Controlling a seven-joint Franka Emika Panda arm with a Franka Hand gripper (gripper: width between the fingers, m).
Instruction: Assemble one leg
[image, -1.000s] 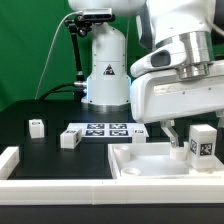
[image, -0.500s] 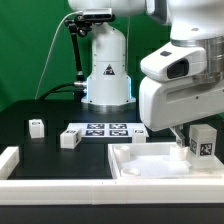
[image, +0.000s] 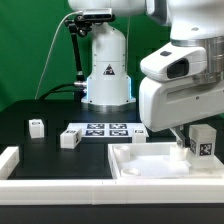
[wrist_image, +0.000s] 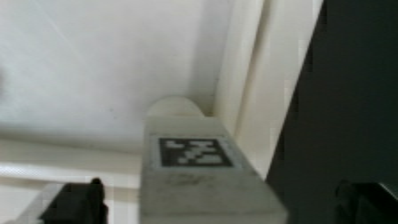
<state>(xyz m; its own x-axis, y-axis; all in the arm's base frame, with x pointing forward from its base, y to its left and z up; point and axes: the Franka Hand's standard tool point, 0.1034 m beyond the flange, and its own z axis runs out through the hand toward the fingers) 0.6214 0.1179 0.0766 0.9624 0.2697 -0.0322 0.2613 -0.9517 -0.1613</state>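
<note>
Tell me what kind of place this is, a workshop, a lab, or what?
Most likely a robotics lab bench. A white robot arm stands on a black table against a green backdrop, and the marker board and the tag on the leg suggest camera tracking.

robotics lab, benchtop test rig. white robot arm (image: 105, 70) bolted at far centre, triangle sticker on its base, bulky wrist housing looming near right. plain green backdrop (image: 30, 50) behind. matte black table (image: 40, 150), bare apart from white plastic parts. marker board (image: 105, 129) with row of black-and-white tags lies flat mid-table. leg (image: 203, 141) at near right carries same kind of printed tag. black device on mount (image: 88, 18) far up top, cable (image: 48, 60) hanging left.
</note>
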